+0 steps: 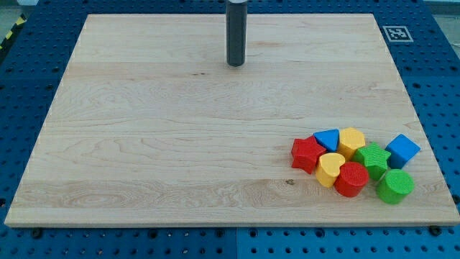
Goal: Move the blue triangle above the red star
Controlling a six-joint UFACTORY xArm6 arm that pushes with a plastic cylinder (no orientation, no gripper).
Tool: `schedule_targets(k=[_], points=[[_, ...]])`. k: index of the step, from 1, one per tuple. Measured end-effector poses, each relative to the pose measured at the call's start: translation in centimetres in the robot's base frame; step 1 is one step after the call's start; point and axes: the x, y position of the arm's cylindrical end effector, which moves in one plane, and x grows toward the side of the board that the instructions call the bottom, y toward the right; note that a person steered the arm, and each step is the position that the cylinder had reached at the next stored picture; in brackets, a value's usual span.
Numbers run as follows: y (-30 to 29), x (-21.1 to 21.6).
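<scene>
The blue triangle (328, 139) lies in a tight cluster of blocks at the view's lower right, touching the red star (307, 154) just up and to the right of it. My tip (236, 64) is near the view's top centre, far up and to the left of the cluster, touching no block.
The cluster also holds a yellow hexagon-like block (351, 141), a yellow heart (330, 168), a red round block (351, 179), a green star (373, 159), a green cylinder (394, 186) and a blue cube (403, 150). The wooden board's (180, 144) right edge lies close to the cluster.
</scene>
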Motion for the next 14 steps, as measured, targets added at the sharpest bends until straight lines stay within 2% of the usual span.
schedule_targets(k=[1,2,3,4,5,7,9,12,14], points=[[0.0,0.6],[-1.0,8.2],[-1.4,17.6],[1.6,26.6],[5.6,28.8],[16.1,28.7],[15.2,27.5],[14.7,18.1],[14.3,16.1]])
